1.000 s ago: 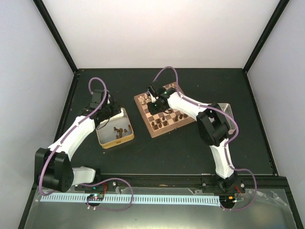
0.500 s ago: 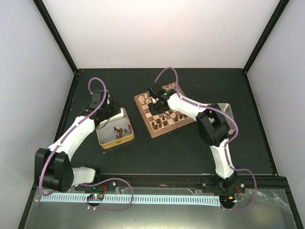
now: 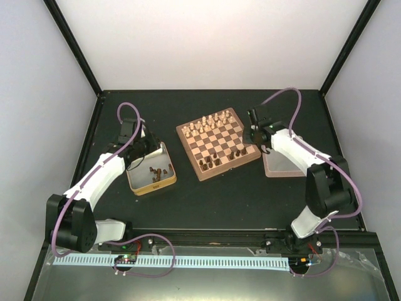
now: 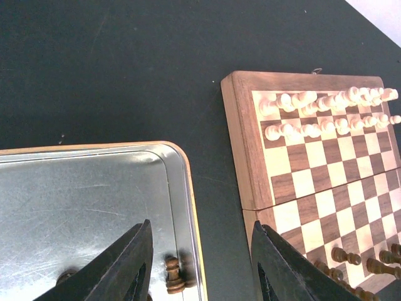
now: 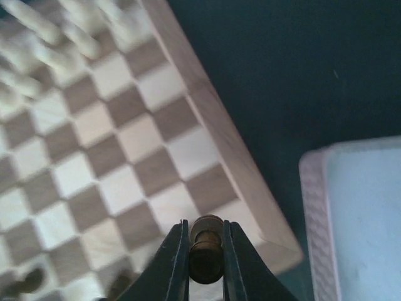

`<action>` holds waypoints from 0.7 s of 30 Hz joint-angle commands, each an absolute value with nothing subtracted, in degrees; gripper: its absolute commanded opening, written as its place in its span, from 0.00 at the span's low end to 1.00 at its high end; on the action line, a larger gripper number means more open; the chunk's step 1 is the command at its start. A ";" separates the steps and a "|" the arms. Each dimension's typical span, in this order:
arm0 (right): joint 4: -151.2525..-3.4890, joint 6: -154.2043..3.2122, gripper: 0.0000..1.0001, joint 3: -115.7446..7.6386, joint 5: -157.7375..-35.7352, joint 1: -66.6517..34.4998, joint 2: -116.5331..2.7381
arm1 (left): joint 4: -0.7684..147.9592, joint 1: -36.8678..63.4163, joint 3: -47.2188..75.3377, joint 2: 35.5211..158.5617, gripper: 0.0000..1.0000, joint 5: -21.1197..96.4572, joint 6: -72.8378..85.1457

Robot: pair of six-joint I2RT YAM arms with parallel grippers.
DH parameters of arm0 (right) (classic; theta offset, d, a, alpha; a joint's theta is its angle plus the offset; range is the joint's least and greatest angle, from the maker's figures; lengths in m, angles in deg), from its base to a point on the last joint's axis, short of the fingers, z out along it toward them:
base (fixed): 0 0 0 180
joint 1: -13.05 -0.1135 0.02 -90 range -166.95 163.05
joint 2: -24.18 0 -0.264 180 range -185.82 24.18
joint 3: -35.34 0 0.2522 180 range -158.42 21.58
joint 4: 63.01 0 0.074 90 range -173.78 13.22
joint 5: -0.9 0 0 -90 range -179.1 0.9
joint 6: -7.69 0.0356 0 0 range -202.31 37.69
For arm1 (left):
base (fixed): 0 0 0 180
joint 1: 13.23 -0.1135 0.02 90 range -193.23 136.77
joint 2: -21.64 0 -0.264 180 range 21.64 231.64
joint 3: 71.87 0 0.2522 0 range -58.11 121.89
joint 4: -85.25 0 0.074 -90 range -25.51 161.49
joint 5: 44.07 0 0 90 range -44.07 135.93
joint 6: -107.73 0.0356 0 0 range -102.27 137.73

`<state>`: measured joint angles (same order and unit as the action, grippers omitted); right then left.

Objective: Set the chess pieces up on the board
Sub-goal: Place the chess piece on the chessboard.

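The board (image 3: 190, 152) lies mid-table with cream chessmen (image 3: 210, 122) on its far rows and several dark chess pieces (image 3: 222, 157) on its near rows. My right gripper (image 3: 254, 133) hangs over the board's right edge. In the right wrist view it (image 5: 205, 227) is shut on one dark-brown chess piece (image 5: 206, 251), above the board's (image 5: 213, 125) corner squares. My left gripper (image 4: 203, 251) stands open above the right rim of the left tin (image 4: 182, 188), one finger over the tin, the other over the board's rim (image 4: 241, 144). A dark pawn (image 4: 173, 274) lies in that tin.
The left metal tin (image 3: 133, 182) holds several more dark pieces (image 3: 156, 172). A second, pale tin (image 3: 282, 164) lies right of the board, under the right arm, seen also as the tin (image 5: 357, 207) in the right wrist view. Black frame rails border the dark table.
The right arm has swung from the board's far left side to its right edge, and its gripper has closed on a dark piece. The left arm has not moved.
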<state>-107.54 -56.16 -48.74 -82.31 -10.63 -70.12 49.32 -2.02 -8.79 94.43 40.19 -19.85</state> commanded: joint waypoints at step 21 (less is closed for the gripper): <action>-110.13 -55.76 0.19 -47.84 -81.64 -8.09 -78.99 | 50.81 -2.50 -8.19 96.52 0.46 37.47 -20.13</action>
